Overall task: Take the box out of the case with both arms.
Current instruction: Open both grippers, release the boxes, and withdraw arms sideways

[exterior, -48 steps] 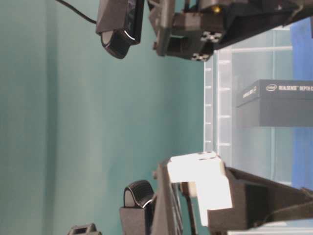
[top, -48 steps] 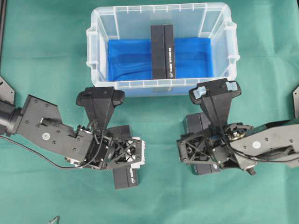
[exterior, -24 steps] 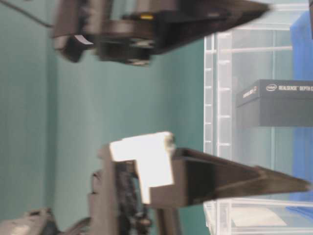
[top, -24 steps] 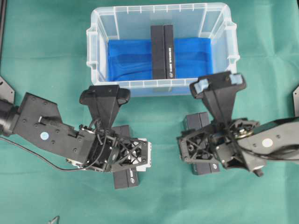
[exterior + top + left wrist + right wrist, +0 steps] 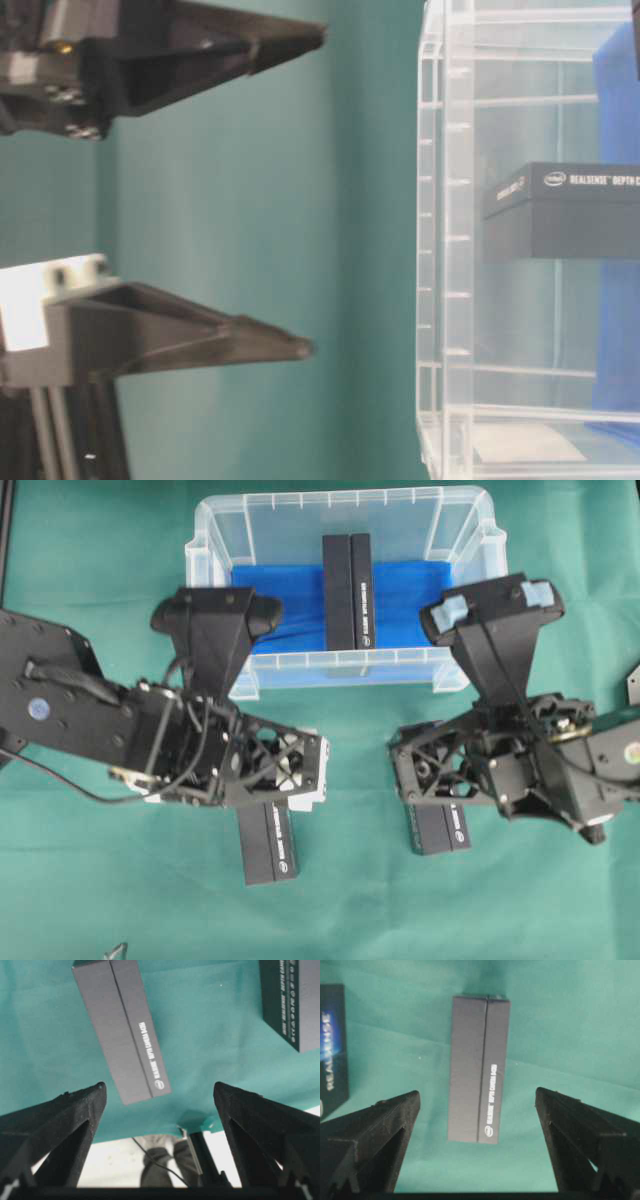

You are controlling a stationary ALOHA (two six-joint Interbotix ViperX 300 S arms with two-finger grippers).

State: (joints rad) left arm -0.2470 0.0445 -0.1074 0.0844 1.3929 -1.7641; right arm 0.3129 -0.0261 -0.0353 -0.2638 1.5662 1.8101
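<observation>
Both grippers are held above the green cloth point(image 5: 90, 900), pointed downward, jaws spread wide and nothing grasped. The left gripper point(image 5: 285, 772), a black skeletal frame with white parts, is carried in front of the case's point(image 5: 200, 600) near-left corner; the right gripper point(image 5: 440, 775), all black, is carried in front of the near-right corner. In each wrist view two tapered black fingers point(image 5: 60, 1115) are seen far apart.

Three long, flat, matte black cardboard boxes are counted. One box point(image 5: 268, 842) lies on the cloth partly beneath the left gripper, a second box point(image 5: 438, 827) partly beneath the right. The third box point(image 5: 347, 578) stands inside the case, beyond and between the grippers, on the blue sheet point(image 5: 275, 605). The case is clear, rectangular plastic with rim handles.
</observation>
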